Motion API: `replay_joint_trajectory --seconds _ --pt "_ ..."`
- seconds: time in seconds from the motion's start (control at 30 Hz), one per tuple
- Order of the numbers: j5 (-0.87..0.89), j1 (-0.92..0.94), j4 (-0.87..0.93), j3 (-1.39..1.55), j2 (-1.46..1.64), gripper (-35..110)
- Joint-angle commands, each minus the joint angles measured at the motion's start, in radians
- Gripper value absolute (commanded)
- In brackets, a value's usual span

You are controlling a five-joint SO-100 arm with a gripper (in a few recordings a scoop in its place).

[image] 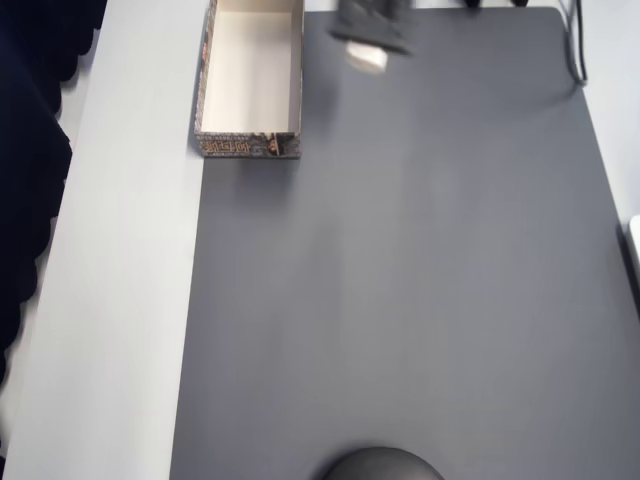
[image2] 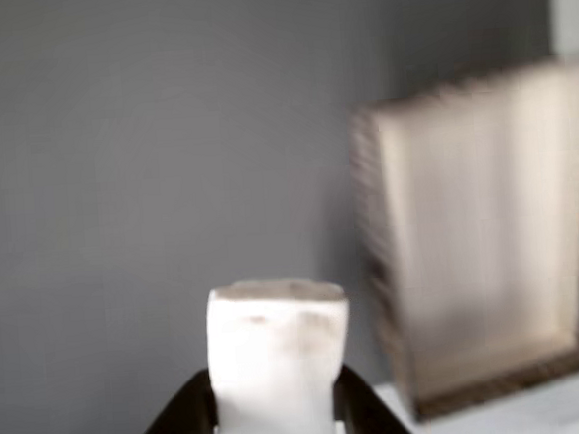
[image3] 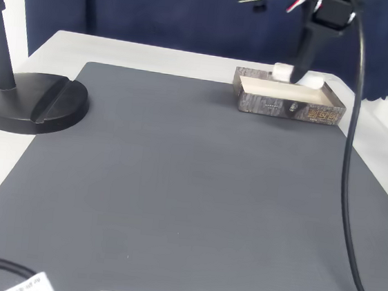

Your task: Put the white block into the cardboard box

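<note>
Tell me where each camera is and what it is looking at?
Overhead view: up high, looking straight down at the grey mat; the claw shows blurred at the top edge.
Wrist view: rides on the arm, looking past the claw and its white block.
Fixed view: beside the table, looking across it at the arm.
All three share the cardboard box.

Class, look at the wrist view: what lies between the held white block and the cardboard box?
Only bare grey mat; the white block and the cardboard box are apart.

Even soft light, blurred wrist view
</note>
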Motion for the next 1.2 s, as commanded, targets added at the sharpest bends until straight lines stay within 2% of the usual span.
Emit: replay_joint_trajectory --seconds 0.0,0.27,0.63,0.9,1.17 --pt "0.100 0.130 -0.011 -0.127 0.018 -2" --pt "0.181 0.241 -0.046 -0.253 -0.101 -2" --pt "0.313 0.255 -0.097 -0.351 -0.245 -2" --pt "0.428 0.242 -0.225 -0.282 -0.265 -2" --pt "0.500 0.242 -0.242 -0.221 -0.308 -2"
